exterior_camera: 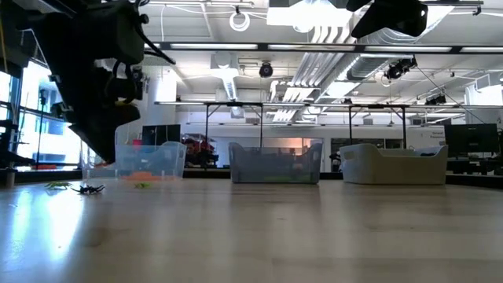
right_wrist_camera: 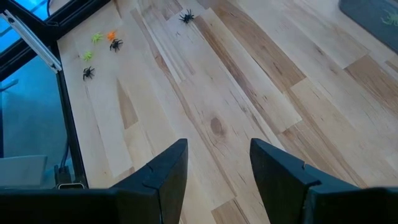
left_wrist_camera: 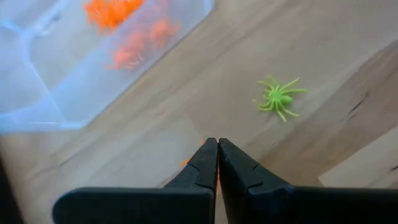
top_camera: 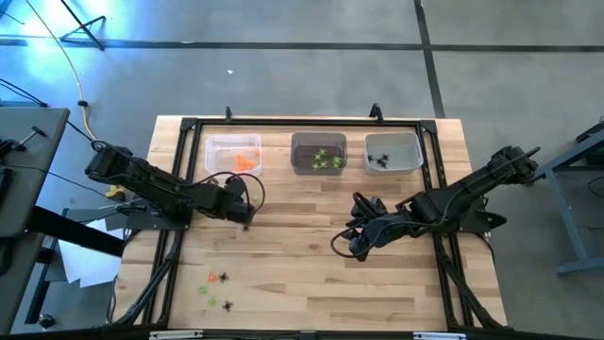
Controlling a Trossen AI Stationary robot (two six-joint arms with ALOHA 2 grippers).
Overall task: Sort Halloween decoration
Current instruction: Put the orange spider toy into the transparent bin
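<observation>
Left pincer (left_wrist_camera: 217,146) pinched shut near clear bin (top_camera: 232,154), orange trinket (left_wrist_camera: 185,163) glimpsed at fingertips, grip unconfirmed; lift slowly, carry over bin, release low; right pincer (right_wrist_camera: 217,163) open, empty, waiting mid-worktop (top_camera: 302,274).

The work surface is a light wooden table (top_camera: 311,274) standing on a grey concrete floor (top_camera: 283,76). Behind it lies an open industrial room with exposed ceiling ducts (exterior_camera: 314,31), strip lighting, and bright windows (exterior_camera: 31,118) at one side.
</observation>
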